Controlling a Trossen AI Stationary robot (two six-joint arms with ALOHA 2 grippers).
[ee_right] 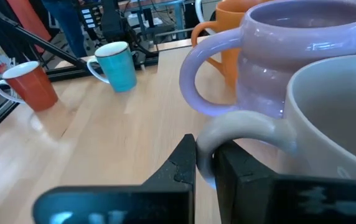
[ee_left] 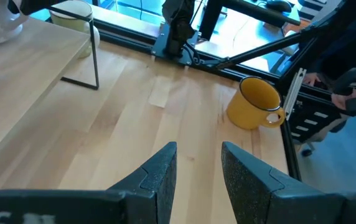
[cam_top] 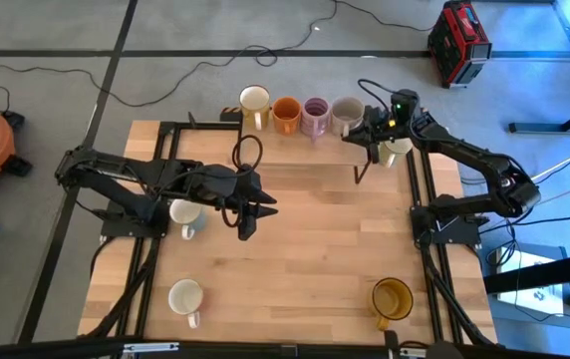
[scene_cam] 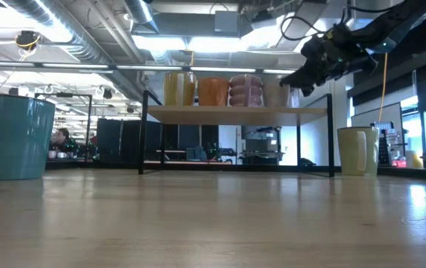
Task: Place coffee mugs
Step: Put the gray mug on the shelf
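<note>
Shelf [cam_top: 265, 140]: four mugs in a row – cream mug [cam_top: 254, 101], orange mug [cam_top: 286, 114], lilac mug [cam_top: 315, 115], grey mug [cam_top: 346, 113], its handle pinched by right gripper [ee_right: 204, 167]. Table: four mugs unplaced, including amber mug [cam_top: 392, 298]. Left gripper [ee_left: 198, 163] spread, empty, mid-table

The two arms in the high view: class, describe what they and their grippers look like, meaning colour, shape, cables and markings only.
Both arms are black, built of jointed tubular segments on black bases at the table's sides. Black cable loops over the left arm near its wrist. The left gripper and right gripper each end in two dark, flat, tapering fingers. A small green light glows near the right arm's wrist. No lettering is legible.
</note>
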